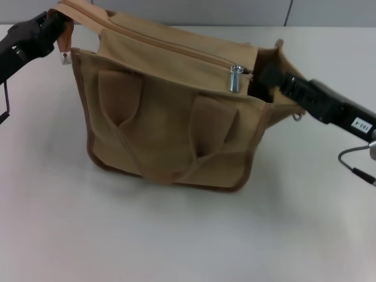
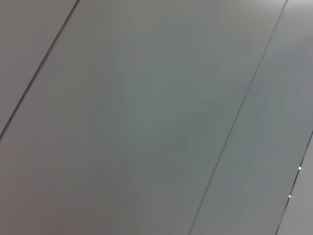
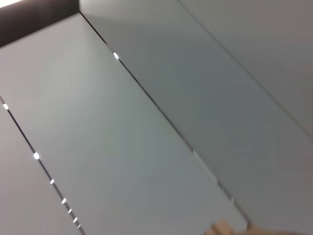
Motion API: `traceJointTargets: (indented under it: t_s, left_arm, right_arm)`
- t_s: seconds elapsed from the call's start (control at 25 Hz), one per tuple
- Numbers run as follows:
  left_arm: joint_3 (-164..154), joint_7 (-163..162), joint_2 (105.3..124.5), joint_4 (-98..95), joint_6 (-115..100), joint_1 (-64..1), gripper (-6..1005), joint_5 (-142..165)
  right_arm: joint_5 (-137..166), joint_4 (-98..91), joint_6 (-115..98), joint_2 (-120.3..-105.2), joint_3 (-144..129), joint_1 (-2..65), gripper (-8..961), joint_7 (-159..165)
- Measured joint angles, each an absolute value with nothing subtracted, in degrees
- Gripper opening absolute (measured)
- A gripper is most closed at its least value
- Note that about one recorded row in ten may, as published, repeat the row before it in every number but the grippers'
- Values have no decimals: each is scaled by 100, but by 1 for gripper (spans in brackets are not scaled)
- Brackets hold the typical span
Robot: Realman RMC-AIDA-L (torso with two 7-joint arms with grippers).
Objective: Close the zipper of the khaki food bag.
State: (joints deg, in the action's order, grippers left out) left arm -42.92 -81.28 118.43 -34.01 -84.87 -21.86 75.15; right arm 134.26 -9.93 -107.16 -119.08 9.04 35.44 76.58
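The khaki food bag (image 1: 170, 129) stands on the table in the head view, with brown piping and one flat handle hanging down its front. The zipper (image 1: 176, 46) runs along the top, and its silver slider (image 1: 236, 78) stands upright near the right end. Right of the slider a dark gap shows in the bag's top. My left gripper (image 1: 59, 30) is shut on the bag's tan end flap at the top left corner and holds it up. My right gripper (image 1: 263, 77) is just right of the slider, at the dark gap. Both wrist views show grey panels.
The white table (image 1: 176, 235) spreads in front of and beside the bag. A small metal ring (image 1: 298, 116) hangs at the bag's right side under my right arm. A small tan patch (image 3: 221, 228) shows at the edge of the right wrist view.
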Motion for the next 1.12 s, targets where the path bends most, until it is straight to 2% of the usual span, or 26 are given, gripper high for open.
traceJointTargets:
  t_s: [0.24, 0.56, 0.84, 1.04, 1.12]
  left_arm:
    - [-4318, -7516, 11833, -3218, -8516, -2199, 28, 7516]
    - [-4188, -7076, 11845, -3238, -9154, -2262, 217, 6818]
    - [-4188, -6756, 11859, -3219, -10272, -2329, 472, 6321]
    - [-4424, -6554, 11861, -3205, -10736, -2309, 614, 6322]
    - [-4424, -6554, 11861, -3205, -10736, -2309, 626, 6322]
  right_arm:
    - [13135, -889, -10754, -11931, 905, 3404, 248, 7063]
    - [13127, -815, -10638, -11936, 871, 3506, 440, 6977]
    - [13122, -664, -10429, -11943, 855, 3548, 664, 6756]
    - [13122, -601, -10426, -11944, 850, 3517, 679, 6419]
    - [13121, -583, -10466, -11944, 851, 3492, 679, 6049]
